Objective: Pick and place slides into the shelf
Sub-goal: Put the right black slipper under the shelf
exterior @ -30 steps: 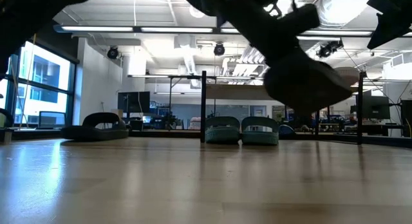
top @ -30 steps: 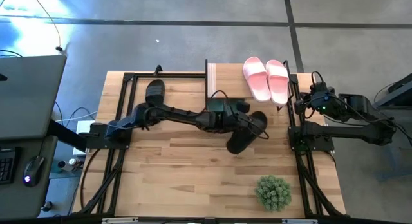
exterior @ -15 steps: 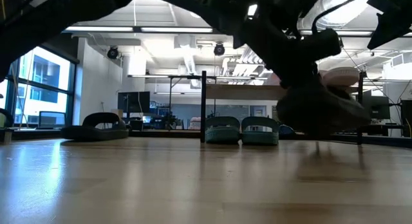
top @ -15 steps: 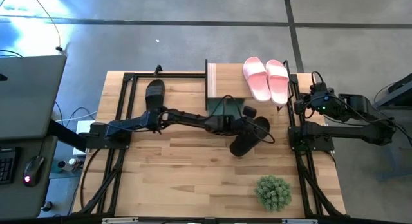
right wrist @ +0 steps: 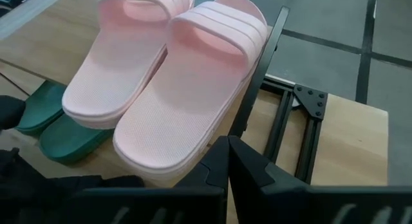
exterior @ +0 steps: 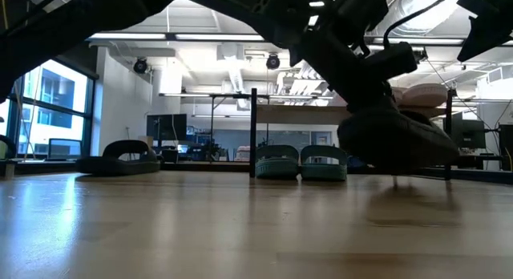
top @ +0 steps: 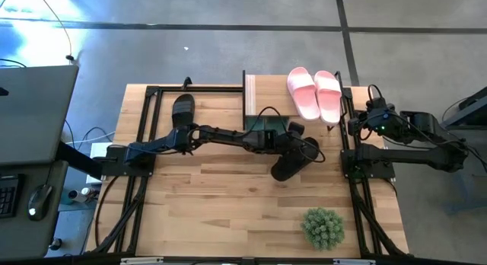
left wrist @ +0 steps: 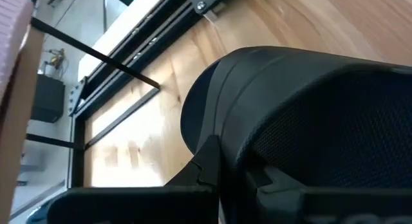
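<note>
My left gripper (top: 297, 143) reaches across the table's middle, shut on a black slide (top: 291, 164) that hangs just in front of the shelf (top: 270, 97). The other black slide (top: 183, 109) lies flat on the table at the far left. The pink pair (top: 314, 94) rests sole-down on the shelf's top board. The green pair (exterior: 300, 163) stands under that board. My right gripper (right wrist: 226, 163) waits shut at the right edge, beside the pink pair (right wrist: 174, 82). My left gripper pinches the black slide between its two fingers at the edge of the strap (left wrist: 222, 130); the fingers (left wrist: 206, 169) hide the exact spot. They come from the table's left, slanting down. The slide (exterior: 397, 139) hangs below them, roughly level, clear of the tabletop.
A round green spiky plant (top: 323, 227) stands near the front right. Black frame rails (top: 144, 143) run along both sides of the table. A shelf post (exterior: 253, 133) stands left of the green pair. Bare wood lies in front of the held slide.
My left gripper has gone toward the table's right edge and down with the black slide, which now hangs lower over the table. The right arm has kept still.
</note>
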{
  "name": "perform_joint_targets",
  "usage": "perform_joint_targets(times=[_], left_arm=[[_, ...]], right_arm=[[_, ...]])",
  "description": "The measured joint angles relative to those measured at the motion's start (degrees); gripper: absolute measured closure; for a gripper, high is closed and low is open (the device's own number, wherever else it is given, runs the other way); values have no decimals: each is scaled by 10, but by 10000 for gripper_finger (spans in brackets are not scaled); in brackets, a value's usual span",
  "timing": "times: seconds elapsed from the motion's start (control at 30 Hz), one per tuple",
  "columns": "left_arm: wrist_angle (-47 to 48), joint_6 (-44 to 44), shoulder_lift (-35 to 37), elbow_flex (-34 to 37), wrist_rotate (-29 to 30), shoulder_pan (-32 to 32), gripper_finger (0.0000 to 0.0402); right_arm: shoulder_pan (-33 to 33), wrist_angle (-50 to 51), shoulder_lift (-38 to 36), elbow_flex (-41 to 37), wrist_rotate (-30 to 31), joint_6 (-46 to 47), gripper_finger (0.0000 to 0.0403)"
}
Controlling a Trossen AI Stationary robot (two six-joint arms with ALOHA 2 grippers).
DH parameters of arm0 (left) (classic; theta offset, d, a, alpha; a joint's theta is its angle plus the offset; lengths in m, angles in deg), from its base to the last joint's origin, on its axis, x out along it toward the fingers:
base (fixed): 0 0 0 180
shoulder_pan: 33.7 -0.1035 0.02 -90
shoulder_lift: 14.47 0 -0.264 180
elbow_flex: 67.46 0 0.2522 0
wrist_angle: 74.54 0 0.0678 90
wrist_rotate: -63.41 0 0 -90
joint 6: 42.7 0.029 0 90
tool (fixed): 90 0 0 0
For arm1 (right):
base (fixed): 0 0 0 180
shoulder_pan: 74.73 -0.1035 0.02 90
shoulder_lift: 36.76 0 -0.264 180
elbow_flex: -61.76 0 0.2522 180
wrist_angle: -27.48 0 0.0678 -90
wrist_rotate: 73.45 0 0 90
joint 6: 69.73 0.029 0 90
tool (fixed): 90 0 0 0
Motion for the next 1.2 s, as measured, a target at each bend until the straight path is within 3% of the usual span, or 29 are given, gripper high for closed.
perform_joint_targets(times=[0.6,0.77,1.0,1.2], left_arm=[[-28,4,-29,-1,45,1,394],[-28,4,-29,0,44,1,353],[-23,3,-31,1,42,12,262],[-11,3,-26,1,77,33,194]], right_arm=[[0,0,0,0,-5,-5,402],[0,0,0,0,-6,-5,402],[0,0,0,0,-9,-5,402],[0,0,0,0,-9,-5,402]])
